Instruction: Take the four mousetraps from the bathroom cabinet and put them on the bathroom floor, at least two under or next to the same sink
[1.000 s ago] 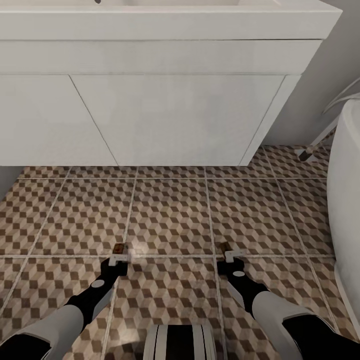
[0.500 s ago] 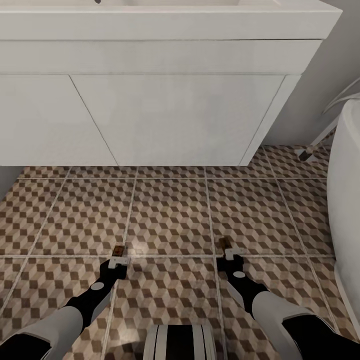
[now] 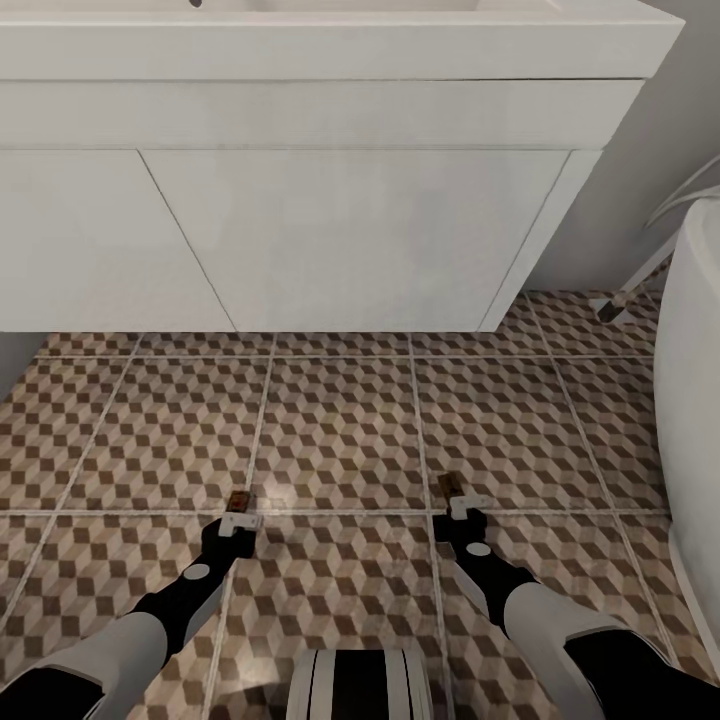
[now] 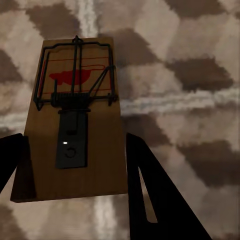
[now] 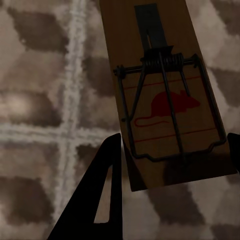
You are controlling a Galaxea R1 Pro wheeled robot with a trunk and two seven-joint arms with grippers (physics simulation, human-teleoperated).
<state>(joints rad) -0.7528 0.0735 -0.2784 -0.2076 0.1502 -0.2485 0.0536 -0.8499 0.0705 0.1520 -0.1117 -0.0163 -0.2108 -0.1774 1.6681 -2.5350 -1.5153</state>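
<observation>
Two small flat tan wooden mousetraps, left one [image 4: 75,120] and right one [image 5: 162,95], sit low over the cube-patterned brown-and-beige tiled floor [image 3: 340,430], each pinched between its gripper's jaws: left gripper [image 3: 238,520], right gripper [image 3: 462,507]. White two-door vanity under the sink [image 3: 330,240] stands near, doors closed, contents unseen. Judgement: release pending; the other two traps remain unaccounted for.

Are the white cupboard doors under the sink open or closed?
Closed. In the head view both vanity doors sit flat and flush under the sink, with just a thin seam between them and nothing of the inside showing.
</observation>
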